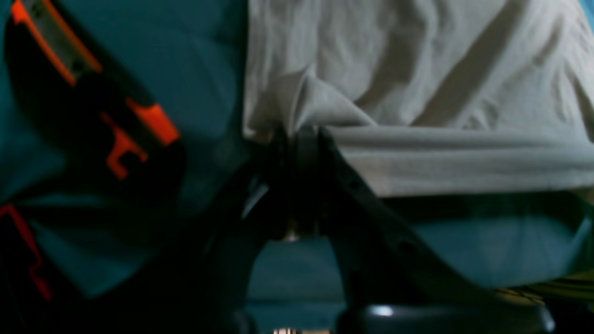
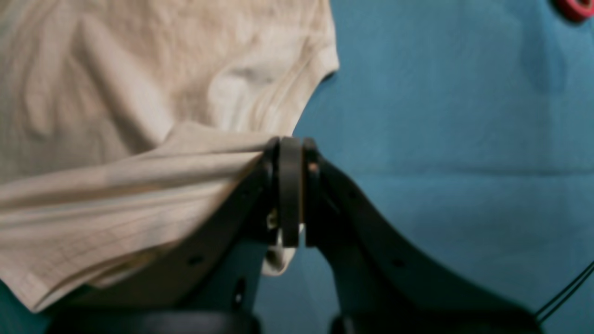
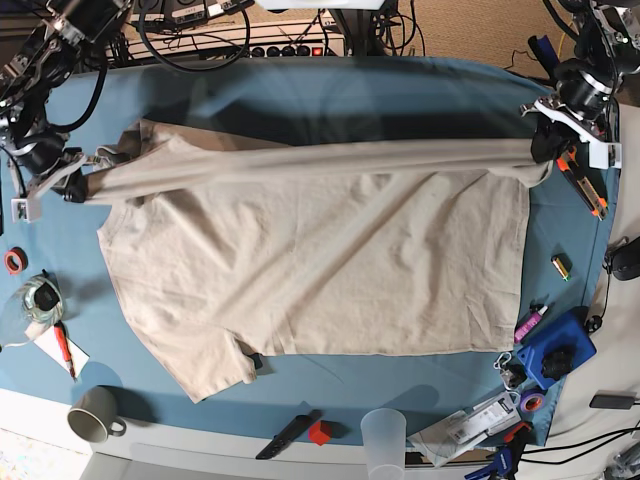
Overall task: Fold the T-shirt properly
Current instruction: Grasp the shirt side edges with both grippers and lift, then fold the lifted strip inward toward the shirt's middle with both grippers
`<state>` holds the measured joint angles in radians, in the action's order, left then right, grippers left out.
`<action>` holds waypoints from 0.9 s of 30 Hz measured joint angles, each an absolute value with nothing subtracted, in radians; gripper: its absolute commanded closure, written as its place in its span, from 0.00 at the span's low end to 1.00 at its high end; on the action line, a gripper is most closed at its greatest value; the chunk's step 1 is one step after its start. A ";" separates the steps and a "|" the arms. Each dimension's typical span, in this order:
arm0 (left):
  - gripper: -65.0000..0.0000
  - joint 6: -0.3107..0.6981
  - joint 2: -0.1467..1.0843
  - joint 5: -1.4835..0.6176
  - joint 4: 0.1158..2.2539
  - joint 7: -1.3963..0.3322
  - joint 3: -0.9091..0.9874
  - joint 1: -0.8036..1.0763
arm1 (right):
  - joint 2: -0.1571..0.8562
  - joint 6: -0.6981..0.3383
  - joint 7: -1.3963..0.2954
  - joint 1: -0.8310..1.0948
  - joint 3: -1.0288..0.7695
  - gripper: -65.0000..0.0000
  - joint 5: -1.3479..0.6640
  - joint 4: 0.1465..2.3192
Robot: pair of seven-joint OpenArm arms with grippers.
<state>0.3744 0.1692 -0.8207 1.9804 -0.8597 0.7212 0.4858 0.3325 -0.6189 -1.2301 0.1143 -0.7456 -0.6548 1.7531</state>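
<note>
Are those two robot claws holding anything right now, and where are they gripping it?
Both grip the T-shirt. The left end effector and the right end effector each pinch one end of the same raised, stretched edge.

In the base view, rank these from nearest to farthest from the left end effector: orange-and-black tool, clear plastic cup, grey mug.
Measured from the left end effector, shut on the T-shirt at the table's far corner:
1. Orange-and-black tool, right beside it.
2. Clear plastic cup, at the near edge, middle.
3. Grey mug, at the near corner on the opposite side.
</note>
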 measured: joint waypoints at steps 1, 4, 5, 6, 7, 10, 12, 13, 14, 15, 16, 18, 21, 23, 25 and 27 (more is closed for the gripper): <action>1.00 0.374 0.170 -0.821 1.980 -0.850 0.721 0.478 | 0.337 -0.619 -1.230 0.105 -0.743 1.00 -0.655 1.751; 1.00 0.377 0.188 -0.797 1.980 -0.836 0.711 0.449 | 0.341 -0.619 -1.223 0.084 -0.723 1.00 -0.651 1.751; 1.00 0.377 0.199 -0.765 1.980 -0.832 0.695 0.440 | 0.341 -0.618 -1.219 0.080 -0.712 1.00 -0.637 1.751; 1.00 0.373 0.207 -0.735 1.979 -0.820 0.674 0.435 | 0.341 -0.619 -1.205 0.078 -0.699 1.00 -0.622 1.751; 1.00 0.371 0.215 -0.714 1.972 -0.800 0.649 0.431 | 0.340 -0.619 -1.185 0.078 -0.686 1.00 -0.608 1.751; 1.00 0.369 0.245 -0.630 1.937 -0.773 0.566 0.409 | 0.346 -0.614 -1.168 0.078 -0.645 1.00 -0.596 1.751; 1.00 0.344 0.244 -0.574 1.924 -0.767 0.527 0.384 | 0.345 -0.605 -1.132 0.078 -0.619 1.00 -0.550 1.751; 1.00 0.315 0.244 -0.561 1.921 -0.767 0.511 0.370 | 0.345 -0.599 -1.112 0.078 -0.609 1.00 -0.530 1.751; 1.00 0.290 0.244 -0.543 1.917 -0.764 0.499 0.355 | 0.345 -0.598 -1.095 0.078 -0.600 1.00 -0.512 1.751; 1.00 0.278 0.244 -0.522 1.913 -0.759 0.490 0.339 | 0.346 -0.595 -1.088 0.077 -0.593 1.00 -0.503 1.751; 1.00 0.277 0.244 -0.505 1.906 -0.751 0.485 0.326 | 0.346 -0.595 -1.082 0.075 -0.585 1.00 -0.497 1.748; 1.00 0.278 0.245 -0.495 1.877 -0.746 0.479 0.297 | 0.346 -0.596 -1.083 0.045 -0.569 1.00 -0.497 1.708; 1.00 0.276 0.251 -0.491 1.804 -0.747 0.458 0.254 | 0.343 -0.599 -1.083 -0.033 -0.554 1.00 -0.488 1.597; 1.00 0.287 0.252 -0.491 1.759 -0.749 0.444 0.231 | 0.344 -0.596 -1.085 -0.088 -0.556 1.00 -0.480 1.532; 1.00 0.295 0.253 -0.490 1.735 -0.750 0.444 0.212 | 0.344 -0.604 -1.085 -0.137 -0.556 1.00 -0.477 1.488; 1.00 0.295 0.253 -0.490 1.727 -0.751 0.445 0.188 | 0.344 -0.626 -1.080 -0.186 -0.555 1.00 -0.470 1.453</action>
